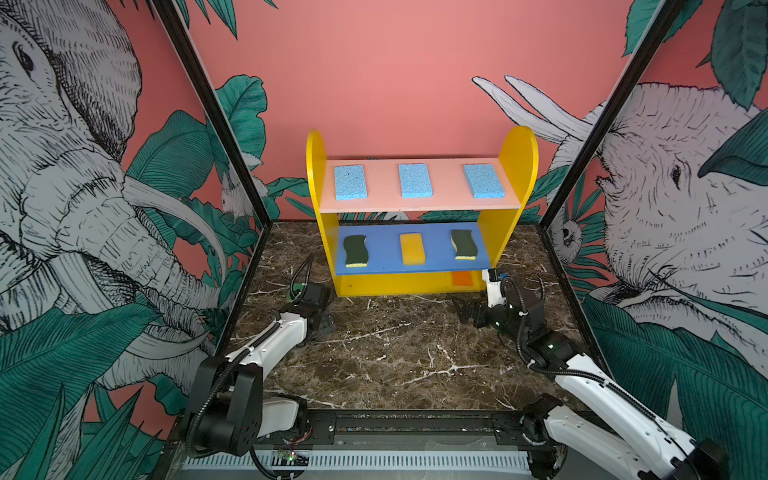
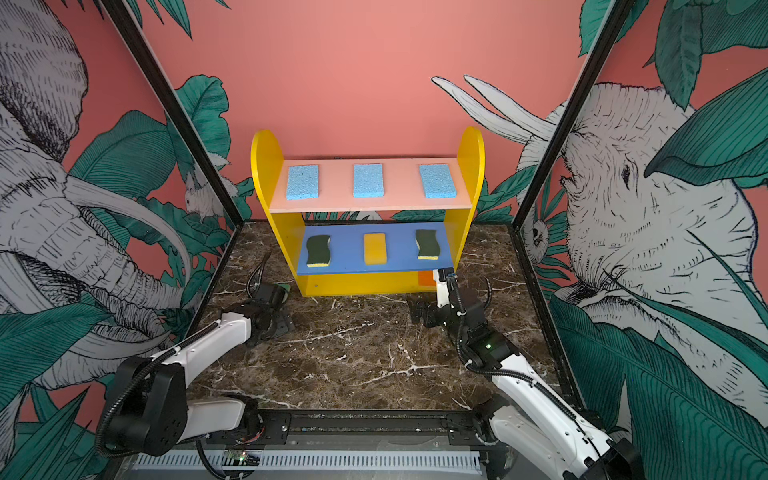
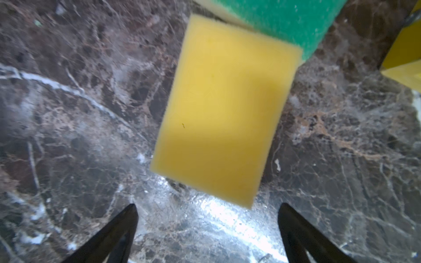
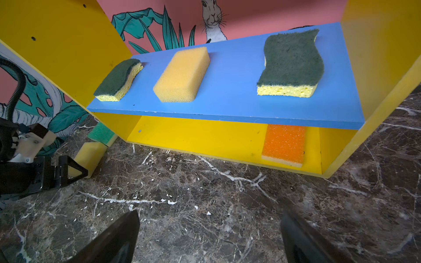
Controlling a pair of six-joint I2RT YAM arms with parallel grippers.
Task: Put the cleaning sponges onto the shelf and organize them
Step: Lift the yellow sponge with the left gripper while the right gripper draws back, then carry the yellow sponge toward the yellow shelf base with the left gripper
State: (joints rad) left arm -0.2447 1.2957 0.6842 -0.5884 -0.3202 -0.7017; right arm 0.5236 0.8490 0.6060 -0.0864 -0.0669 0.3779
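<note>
Hovering beside the shelf (image 1: pixel 515 166), left fingers (image 3: pixel 120 232) stood apart; yellow sponge (image 3: pixel 223 109) looked soft, light, pinchable across its width.

The left arm (image 1: pixel 270 340) reached forward and bent downward at its end, so the left gripper (image 3: pixel 208 206) pointed down, its jaws spread wide. The right arm (image 1: pixel 590 374) stretched forward too. The right gripper (image 4: pixel 210 211) hung low, jaws equally wide, with the left gripper off to its side.

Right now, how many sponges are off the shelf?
2. A yellow sponge lies on the marble floor before the left hand; a green sponge touches its far end, beside the shelf. More may be hidden.
</note>
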